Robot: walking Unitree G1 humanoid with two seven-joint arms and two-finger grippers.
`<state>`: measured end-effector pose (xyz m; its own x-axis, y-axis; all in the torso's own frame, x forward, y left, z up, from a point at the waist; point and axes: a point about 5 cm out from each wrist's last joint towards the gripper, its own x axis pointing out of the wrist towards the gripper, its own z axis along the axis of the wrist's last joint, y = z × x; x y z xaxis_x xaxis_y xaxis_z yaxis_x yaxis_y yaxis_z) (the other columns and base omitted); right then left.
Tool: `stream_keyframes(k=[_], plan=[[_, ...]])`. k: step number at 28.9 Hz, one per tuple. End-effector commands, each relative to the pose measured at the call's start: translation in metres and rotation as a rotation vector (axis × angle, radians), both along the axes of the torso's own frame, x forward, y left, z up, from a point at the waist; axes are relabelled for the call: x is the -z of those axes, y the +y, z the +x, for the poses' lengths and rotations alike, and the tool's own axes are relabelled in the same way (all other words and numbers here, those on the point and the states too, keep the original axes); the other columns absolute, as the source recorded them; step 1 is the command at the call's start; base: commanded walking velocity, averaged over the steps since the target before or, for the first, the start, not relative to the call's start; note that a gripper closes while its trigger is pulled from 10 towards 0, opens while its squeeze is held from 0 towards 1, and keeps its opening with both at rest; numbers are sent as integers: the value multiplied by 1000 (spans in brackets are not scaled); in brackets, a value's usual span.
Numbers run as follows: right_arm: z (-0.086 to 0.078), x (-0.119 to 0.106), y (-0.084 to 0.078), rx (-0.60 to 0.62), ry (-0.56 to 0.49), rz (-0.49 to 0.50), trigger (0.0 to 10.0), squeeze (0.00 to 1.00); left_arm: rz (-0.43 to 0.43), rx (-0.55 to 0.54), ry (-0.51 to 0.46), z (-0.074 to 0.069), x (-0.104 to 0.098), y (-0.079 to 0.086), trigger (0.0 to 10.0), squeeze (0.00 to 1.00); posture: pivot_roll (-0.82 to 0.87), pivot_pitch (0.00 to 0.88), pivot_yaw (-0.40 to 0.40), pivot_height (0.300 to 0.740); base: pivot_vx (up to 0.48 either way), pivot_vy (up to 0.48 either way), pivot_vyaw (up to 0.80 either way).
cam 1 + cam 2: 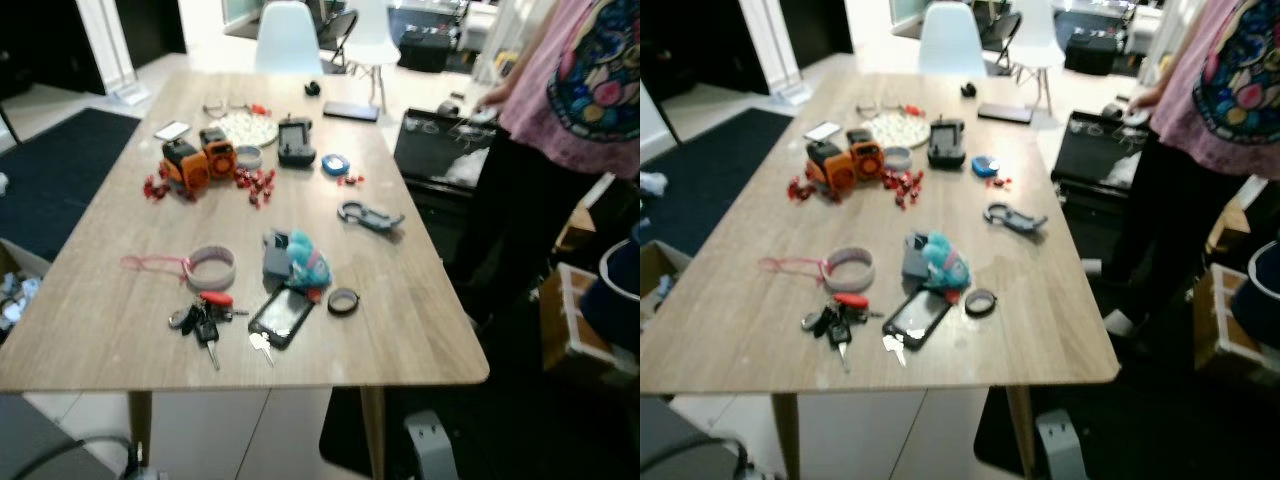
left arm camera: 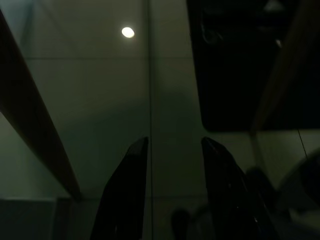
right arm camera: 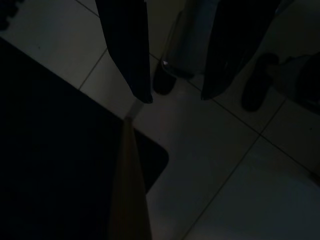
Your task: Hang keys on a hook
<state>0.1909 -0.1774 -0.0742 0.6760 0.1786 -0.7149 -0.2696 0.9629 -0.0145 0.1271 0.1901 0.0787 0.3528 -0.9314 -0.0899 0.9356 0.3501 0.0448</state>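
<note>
Since the keys [image 1: 203,324] are sitting untouched near the front edge of the tabletop [image 1: 420,330], beside a phone [image 1: 282,316], you haven't started: both tools, left tool [image 2: 172,145] and right tool [image 3: 175,97], hang open over the floor, and I can't spot any hook.

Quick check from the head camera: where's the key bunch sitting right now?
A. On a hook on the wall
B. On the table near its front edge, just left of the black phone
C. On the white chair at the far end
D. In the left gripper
B. The key bunch lies flat on the wooden table near its front edge, with the black phone just to its right.
</note>
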Motion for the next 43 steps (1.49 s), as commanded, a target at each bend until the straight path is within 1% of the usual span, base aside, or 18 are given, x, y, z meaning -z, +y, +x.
stream_keyframes(k=[1,4,6,8,9,11,13,16,21,24,25,28,29,32,33,35,36,43], plan=[[-5,3,-3,-1,22,-9,10000,0,-25,8,-22,7,-17,1,10000,0,77,55,-54,740,0,0,0],[-5,3,-2,-2,22,-9,10000,0,-132,-31,-126,29,-49,-6,10000,0,80,58,-59,740,0,0,0],[-5,3,-2,-2,22,-9,10000,0,-132,-31,-126,29,-49,-6,10000,0,80,58,-59,740,0,0,0],[-4,2,-1,-7,21,-8,10000,0,-248,-217,-247,70,-75,-23,10000,0,80,60,-61,740,0,0,0],[-4,2,-1,-7,21,-8,10000,0,-248,-217,-247,70,-75,-23,10000,0,80,60,-61,740,0,0,0],[-3,2,0,-7,17,-6,10000,0,-273,-346,-274,97,-89,-37,10000,0,74,63,-57,740,0,0,0],[-3,2,0,-7,17,-6,10000,0,-273,-346,-274,97,-89,-37,10000,0,74,63,-57,740,0,0,0],[-2,2,0,-3,15,-5,10000,0,-260,-471,-278,117,-101,-42,10000,0,74,63,-57,740,0,0,0],[-2,2,0,-3,15,-5,10000,0,-260,-471,-278,117,-101,-42,10000,0,74,63,-57,740,0,0,0],[-3,2,1,-3,17,-4,10000,0,-234,-507,-294,127,-105,-43,10000,0,77,63,-61,740,0,0,0],[-2,2,1,-4,17,-3,10000,0,-150,-590,-329,140,-102,-39,10000,0,75,63,-59,740,0,0,0],[-2,2,1,-4,17,-3,10000,0,-150,-590,-329,140,-102,-39,10000,0,75,63,-59,740,0,0,0],[-2,2,2,-5,17,-3,10000,0,-57,-638,-333,148,-93,-36,10000,0,72,65,-57,740,0,0,0],[-2,2,2,-5,17,-3,10000,0,-57,-638,-333,148,-93,-36,10000,0,72,65,-57,740,0,0,0],[-2,2,2,-5,16,-2,10000,0,36,-673,-310,152,-83,-33,10000,0,73,67,-58,740,0,0,0],[-2,2,2,-5,16,-2,10000,0,36,-673,-310,152,-83,-33,10000,0,73,67,-58,740,0,0,0],[-2,2,2,-6,17,-2,10000,0,143,-745,-255,156,-68,-27,10000,0,72,69,-58,740,0,0,0],[-2,2,2,-6,18,-2,10000,0,224,-794,-193,156,-56,-22,10000,0,71,71,-57,740,0,0,0]])
